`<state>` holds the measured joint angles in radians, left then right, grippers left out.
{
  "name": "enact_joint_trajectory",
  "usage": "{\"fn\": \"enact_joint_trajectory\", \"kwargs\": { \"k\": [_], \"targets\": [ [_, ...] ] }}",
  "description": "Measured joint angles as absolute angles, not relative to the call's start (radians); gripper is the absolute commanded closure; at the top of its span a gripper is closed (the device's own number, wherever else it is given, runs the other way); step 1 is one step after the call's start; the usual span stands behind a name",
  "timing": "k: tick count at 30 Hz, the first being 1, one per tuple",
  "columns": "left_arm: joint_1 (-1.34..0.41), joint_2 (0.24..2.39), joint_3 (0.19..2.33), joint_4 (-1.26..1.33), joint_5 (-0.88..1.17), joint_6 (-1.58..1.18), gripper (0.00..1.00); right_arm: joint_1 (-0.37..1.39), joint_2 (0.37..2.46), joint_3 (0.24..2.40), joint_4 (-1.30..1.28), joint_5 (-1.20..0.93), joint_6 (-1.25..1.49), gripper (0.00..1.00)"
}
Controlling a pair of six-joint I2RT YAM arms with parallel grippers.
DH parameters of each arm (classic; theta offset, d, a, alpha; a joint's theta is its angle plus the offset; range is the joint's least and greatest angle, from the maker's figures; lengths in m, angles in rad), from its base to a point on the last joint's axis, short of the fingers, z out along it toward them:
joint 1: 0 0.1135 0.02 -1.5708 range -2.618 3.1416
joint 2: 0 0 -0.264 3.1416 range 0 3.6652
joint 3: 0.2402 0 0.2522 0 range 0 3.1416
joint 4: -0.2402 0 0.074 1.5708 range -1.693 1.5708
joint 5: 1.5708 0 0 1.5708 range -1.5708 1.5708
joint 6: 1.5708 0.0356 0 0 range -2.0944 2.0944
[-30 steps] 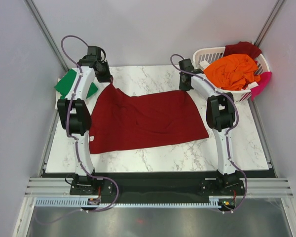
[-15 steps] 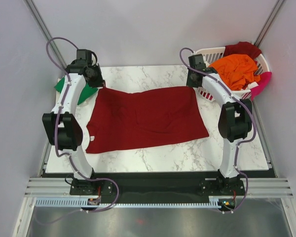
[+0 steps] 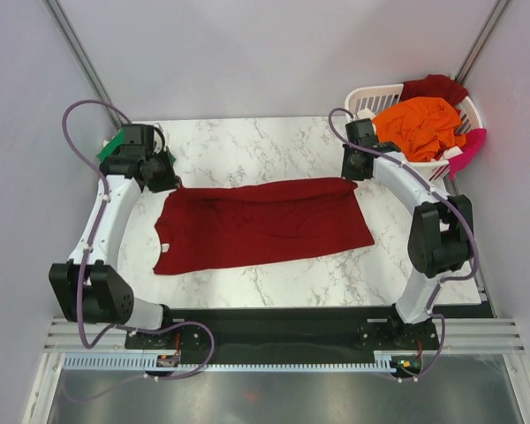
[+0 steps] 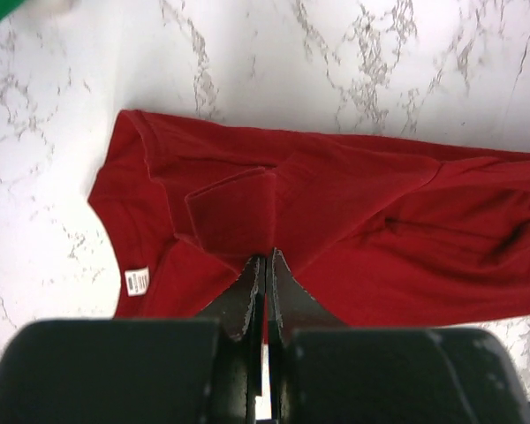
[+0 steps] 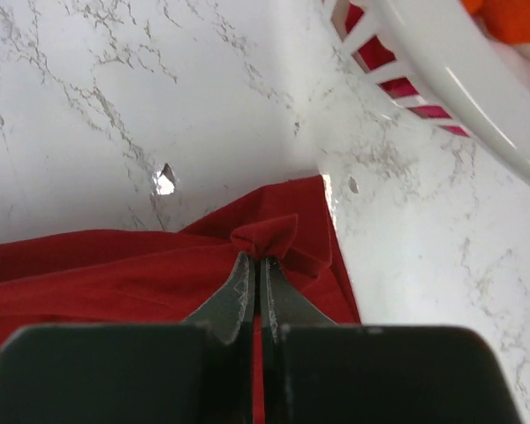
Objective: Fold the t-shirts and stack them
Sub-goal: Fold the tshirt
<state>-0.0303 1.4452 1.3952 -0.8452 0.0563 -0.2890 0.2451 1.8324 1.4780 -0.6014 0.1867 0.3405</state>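
Observation:
A large dark red t-shirt (image 3: pixel 265 225) lies across the marble table, its far edge doubled over toward the front. My left gripper (image 3: pixel 166 179) is shut on its far left corner. In the left wrist view the jaws (image 4: pixel 265 262) pinch a fold of the red cloth (image 4: pixel 362 203) beside the collar and a white label (image 4: pixel 137 281). My right gripper (image 3: pixel 349 170) is shut on the far right corner, and the right wrist view shows a bunched tip of cloth (image 5: pixel 274 234) between its jaws (image 5: pixel 258 259). A green t-shirt (image 3: pixel 113 144) lies at the far left, behind the left arm.
A white slotted basket (image 3: pixel 371 93) stands at the far right corner, close to the right gripper, with its rim (image 5: pixel 459 79) in the right wrist view. It holds an orange t-shirt (image 3: pixel 420 124), a dark red one (image 3: pixel 433 87) and a pink one (image 3: pixel 473 146). Grey walls enclose the table.
Both arms have pulled toward the near side with the shirt's far corners in their jaws. The far edge has come down over the shirt, so it lies as a narrower band.

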Motion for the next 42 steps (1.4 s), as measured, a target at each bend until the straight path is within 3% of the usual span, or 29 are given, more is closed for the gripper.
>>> {"fn": "enact_joint_trajectory", "kwargs": {
  "k": [12,16,17,18,19,21,22,23,33,42],
  "targets": [
    [-0.03,1.221,1.183,-0.894,0.056,-0.29,0.98,0.245,1.633,1.264,-0.589,0.184,0.346,0.94],
    [-0.03,1.174,1.121,-0.909,0.054,-0.292,0.91,0.245,1.602,1.193,-0.585,0.179,0.353,0.87],
    [-0.03,1.166,1.107,-0.914,0.053,-0.296,0.88,0.245,1.596,1.174,-0.584,0.182,0.359,0.81],
    [-0.03,1.16,1.095,-0.923,0.049,-0.3,0.82,0.245,1.59,1.153,-0.582,0.186,0.367,0.68],
    [-0.03,1.158,1.085,-0.929,0.045,-0.303,0.49,0.245,1.586,1.135,-0.583,0.191,0.379,0.27],
    [-0.03,1.159,1.061,-0.944,0.035,-0.318,0.31,0.245,1.583,1.098,-0.583,0.218,0.398,0.03],
    [-0.03,1.159,1.048,-0.95,0.034,-0.325,0.21,0.245,1.583,1.08,-0.582,0.231,0.411,0.02],
    [-0.03,1.159,1.039,-0.959,0.03,-0.332,0.2,0.244,1.583,1.066,-0.583,0.242,0.413,0.02],
    [-0.046,1.24,1.036,-0.974,-0.007,-0.36,0.26,0.265,1.574,1.071,-0.575,0.265,0.439,0.02],
    [-0.088,1.448,1.037,-0.9,-0.045,-0.41,0.27,0.329,1.678,1.159,-0.458,0.116,0.412,0.05]
  ]
}}
